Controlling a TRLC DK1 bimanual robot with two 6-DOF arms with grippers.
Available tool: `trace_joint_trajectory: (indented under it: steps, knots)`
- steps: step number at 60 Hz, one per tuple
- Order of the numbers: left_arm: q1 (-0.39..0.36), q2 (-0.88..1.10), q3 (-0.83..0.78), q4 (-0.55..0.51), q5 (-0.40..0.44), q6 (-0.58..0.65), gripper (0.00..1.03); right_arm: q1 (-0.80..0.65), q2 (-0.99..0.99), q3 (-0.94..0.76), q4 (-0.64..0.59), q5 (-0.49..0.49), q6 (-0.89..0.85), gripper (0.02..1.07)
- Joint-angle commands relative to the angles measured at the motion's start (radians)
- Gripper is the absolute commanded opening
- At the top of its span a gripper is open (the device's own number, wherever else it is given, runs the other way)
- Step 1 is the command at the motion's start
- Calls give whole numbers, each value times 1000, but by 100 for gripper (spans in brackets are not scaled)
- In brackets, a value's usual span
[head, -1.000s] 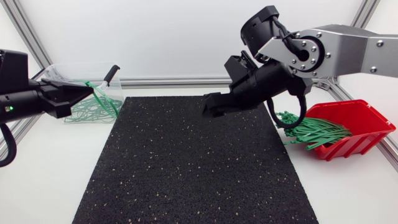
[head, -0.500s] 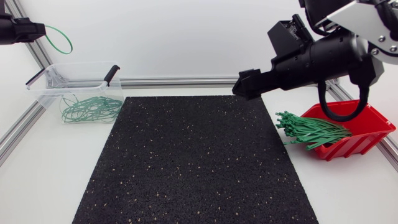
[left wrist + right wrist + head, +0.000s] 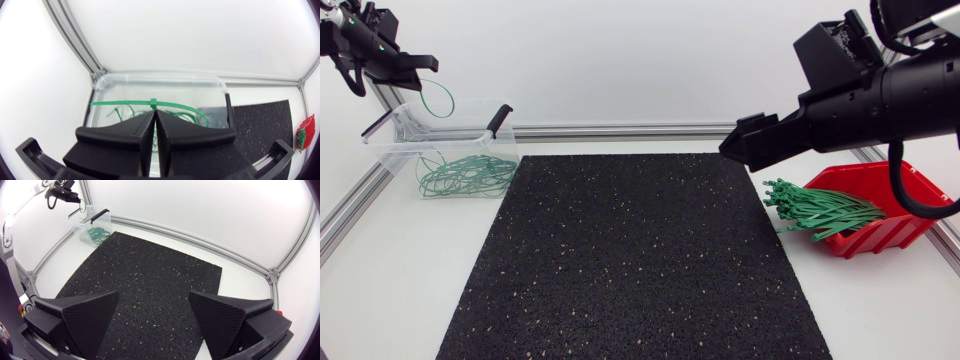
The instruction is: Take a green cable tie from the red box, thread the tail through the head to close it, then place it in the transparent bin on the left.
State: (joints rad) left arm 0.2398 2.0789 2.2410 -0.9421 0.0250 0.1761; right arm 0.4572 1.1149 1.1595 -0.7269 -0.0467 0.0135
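From above, the left end effector (image 3: 423, 66) sits at the counter's (image 3: 380, 290) ten o'clock, clamped on a looped green cable tie (image 3: 442, 98) that hangs above the transparent bin (image 3: 400, 130). A heap of closed ties (image 3: 465, 175) lies in the bin. The right end effector (image 3: 732, 148) hovers at two o'clock over the black mat (image 3: 630, 260). The red box (image 3: 905, 185) at three o'clock spills a bundle of ties (image 3: 820, 210).

Left wrist view: the fingers (image 3: 125, 135) are pressed together with the tie across their tips and the bin beneath.

Right wrist view: the fingers (image 3: 85, 315) stand wide apart over the mat, the bin far ahead at eleven o'clock.
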Motion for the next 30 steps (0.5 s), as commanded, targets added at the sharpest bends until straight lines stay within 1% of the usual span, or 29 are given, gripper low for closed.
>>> trace_joint_trajectory:
  steps: [1,3,6,8,9,10,12,16,21,24,30]
  knots:
    - [-25,127,131,-119,-20,-18,7,9,-26,-35,-12,15,-17,103]
    - [-30,158,163,-161,-31,-23,14,11,-35,-40,-17,16,-17,103]
    - [-36,207,249,-258,-34,-26,30,11,-44,-44,-23,16,-17,103]
    - [-40,225,282,-302,-33,-27,45,11,-52,-47,-29,16,-17,103]
    - [-40,227,287,-310,-33,-27,51,11,-55,-47,-31,16,-17,103]
    - [-40,228,287,-316,-33,-27,60,11,-58,-47,-34,16,-17,103]
    - [-42,225,282,-323,-33,-27,72,11,-64,-49,-39,16,-17,103]
    - [-43,207,261,-331,-33,-30,88,11,-73,-50,-45,16,-17,103]
    - [-46,142,160,-274,-31,-32,97,11,-86,-52,-52,16,-17,103]
    - [-46,90,81,-228,-31,-32,98,11,-93,-49,-58,16,-17,103]
    - [-56,-54,-129,-112,-31,-32,98,3,-107,-43,-69,21,-17,103]
